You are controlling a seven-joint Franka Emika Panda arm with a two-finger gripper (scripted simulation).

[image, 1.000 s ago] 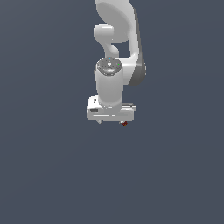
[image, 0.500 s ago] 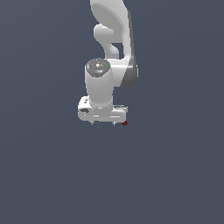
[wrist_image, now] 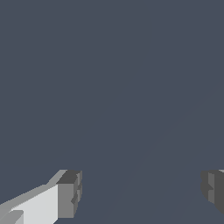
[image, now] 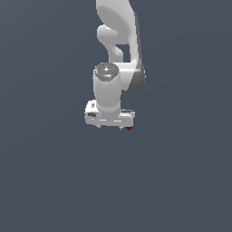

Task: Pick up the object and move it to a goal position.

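You are looking at the white arm (image: 118, 68) hanging over a plain dark grey floor (image: 45, 181), with the gripper (image: 110, 127) pointing down. In the exterior view, the object (image: 129, 128) is showing as a tiny dark red lump peeking out just beside the gripper's right-hand end. The wrist view is missing it entirely, showing only the fingers (wrist_image: 69, 194) with the jaws standing wide apart.

You're looking at a glossy white Panda arm (image: 118, 36), rounded links, grey band at the wrist joint, grey disc cap on top. White boxy gripper (image: 110, 128), dark grey blocky fingertips (wrist_image: 69, 194).
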